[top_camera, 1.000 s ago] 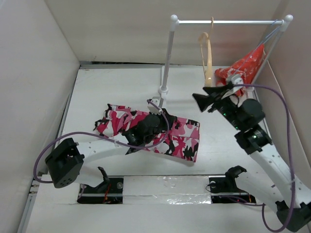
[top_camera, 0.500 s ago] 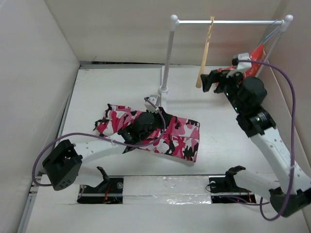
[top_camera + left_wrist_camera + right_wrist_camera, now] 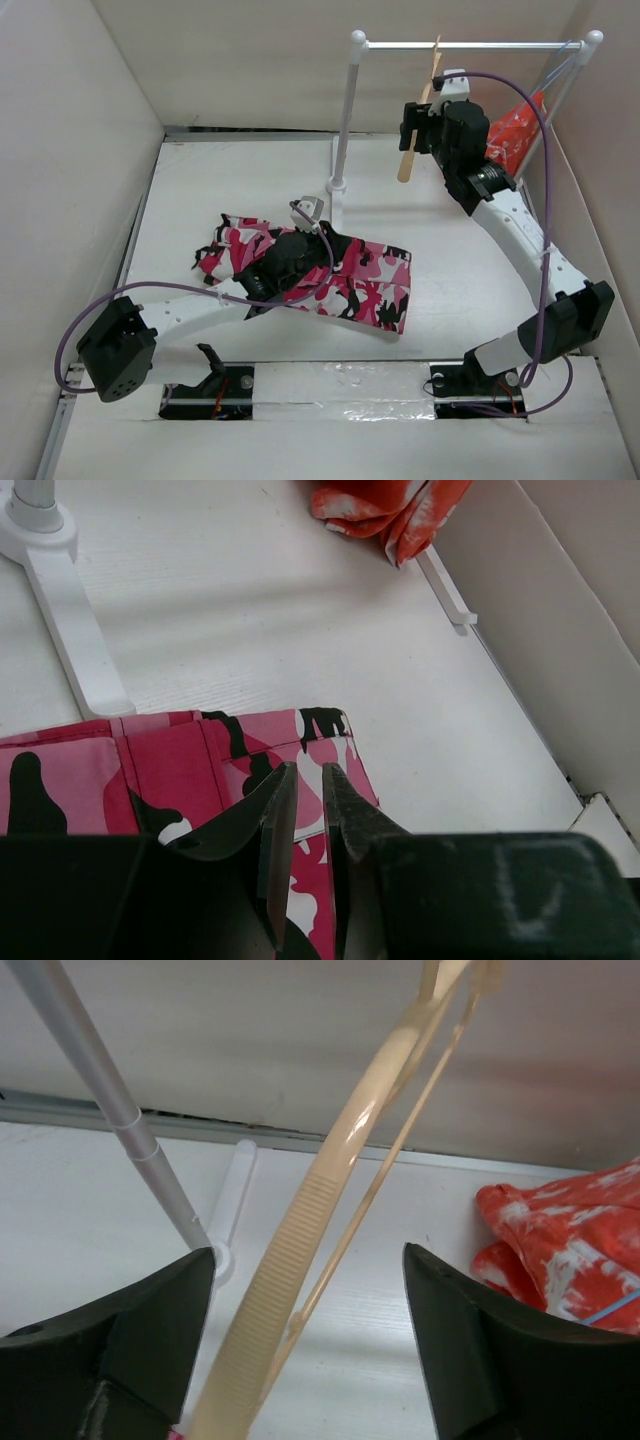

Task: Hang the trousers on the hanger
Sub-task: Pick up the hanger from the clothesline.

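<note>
The white worktop (image 3: 200, 190) fills the floor of a pale walled bay. At its far side stands a white rail (image 3: 460, 45) on ball-topped posts, one post foot resting just beyond the trousers.

The trousers (image 3: 375, 285), in pink, red, white and black camouflage, lie flat and slightly rumpled across the middle of the worktop, well apart from the rail bar above. In the left wrist view their hemmed edge (image 3: 170, 760) ends short of the post's flat white foot.

The left arm reaches out low from the near edge and lies over the trousers, while the right arm stretches up and away toward the rail.

The hanger (image 3: 420, 120), thin pale beige plastic, hangs by its hook from the rail bar and tilts down to the left. The right wrist view shows its ribbed shoulder and thin lower bar (image 3: 320, 1210) slanting across the frame.

A red-orange cloth (image 3: 515, 130) with white marks is bunched by the right-hand post.

The right tool (image 3: 412, 128) is spread wide, one finger on each side of the hanger (image 3: 308, 1260) with clear space around it.

The left tool (image 3: 306, 775) is narrow, its fingers nearly together with only a slit between them, tips over the trousers; whether any cloth is nipped cannot be told
</note>
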You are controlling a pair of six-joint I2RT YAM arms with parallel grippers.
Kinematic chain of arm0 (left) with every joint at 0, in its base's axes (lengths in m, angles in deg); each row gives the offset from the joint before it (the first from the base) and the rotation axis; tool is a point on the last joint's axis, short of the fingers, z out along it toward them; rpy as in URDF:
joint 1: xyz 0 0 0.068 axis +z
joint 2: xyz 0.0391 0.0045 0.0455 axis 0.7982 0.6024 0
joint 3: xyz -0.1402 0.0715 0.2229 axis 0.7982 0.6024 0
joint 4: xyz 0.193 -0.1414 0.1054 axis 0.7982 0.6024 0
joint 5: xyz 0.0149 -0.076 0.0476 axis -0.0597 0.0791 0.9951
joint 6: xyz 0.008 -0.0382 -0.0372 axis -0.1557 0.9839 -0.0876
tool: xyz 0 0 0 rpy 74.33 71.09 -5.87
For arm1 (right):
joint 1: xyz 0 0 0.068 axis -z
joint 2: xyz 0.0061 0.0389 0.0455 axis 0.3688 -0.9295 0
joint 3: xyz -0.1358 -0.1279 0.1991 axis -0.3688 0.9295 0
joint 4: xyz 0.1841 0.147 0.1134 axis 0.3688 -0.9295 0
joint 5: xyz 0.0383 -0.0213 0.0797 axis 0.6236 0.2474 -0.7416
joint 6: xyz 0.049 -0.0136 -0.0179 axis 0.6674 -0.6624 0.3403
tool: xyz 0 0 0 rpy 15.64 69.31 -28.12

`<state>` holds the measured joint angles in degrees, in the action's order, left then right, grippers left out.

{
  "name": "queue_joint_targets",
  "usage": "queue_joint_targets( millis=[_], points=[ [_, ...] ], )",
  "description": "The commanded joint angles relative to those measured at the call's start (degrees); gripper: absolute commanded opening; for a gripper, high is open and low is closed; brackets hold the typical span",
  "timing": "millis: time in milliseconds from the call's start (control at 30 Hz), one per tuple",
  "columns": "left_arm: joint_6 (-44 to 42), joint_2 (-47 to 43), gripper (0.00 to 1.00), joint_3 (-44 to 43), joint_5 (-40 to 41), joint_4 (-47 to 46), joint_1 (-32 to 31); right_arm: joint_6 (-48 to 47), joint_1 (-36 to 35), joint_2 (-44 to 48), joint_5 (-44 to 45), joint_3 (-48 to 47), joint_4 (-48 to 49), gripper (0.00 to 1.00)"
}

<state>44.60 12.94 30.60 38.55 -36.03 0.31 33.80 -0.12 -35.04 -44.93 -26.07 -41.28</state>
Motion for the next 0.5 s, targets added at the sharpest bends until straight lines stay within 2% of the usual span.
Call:
queue_joint_targets(
  millis=[0, 100, 233, 333, 367, 467],
  points=[
    [0.08, -0.65, 0.15, 0.84, -1.21, -2.99, 0.26, 0.43, 0.23, 3.12, 2.20, 0.85, 3.56, 0.74],
    [0.16, -0.47, 0.15, 0.84, -1.03, -2.99, 0.26, 1.23, 1.80, 4.71, 1.06, 3.41, 4.80, 0.60],
    [0.17, -0.03, 0.15, 0.67, -1.47, -2.99, 0.26, 2.28, 5.58, 4.44, -4.65, 3.85, 4.27, 0.56],
    [0.16, -0.30, 0.15, 0.75, -0.95, -2.90, 0.26, 2.63, 6.47, 4.18, -6.67, 4.29, 4.63, 0.65],
    [0.08, -0.47, 0.15, 0.84, -0.94, -2.81, 0.26, 2.81, 7.07, 3.75, -7.46, 4.20, 4.54, 0.71],
    [0.16, -0.65, 0.15, 0.93, -0.94, -2.90, 0.26, 3.07, 7.61, 2.95, -10.37, 2.89, 4.10, 0.77]
  ],
)
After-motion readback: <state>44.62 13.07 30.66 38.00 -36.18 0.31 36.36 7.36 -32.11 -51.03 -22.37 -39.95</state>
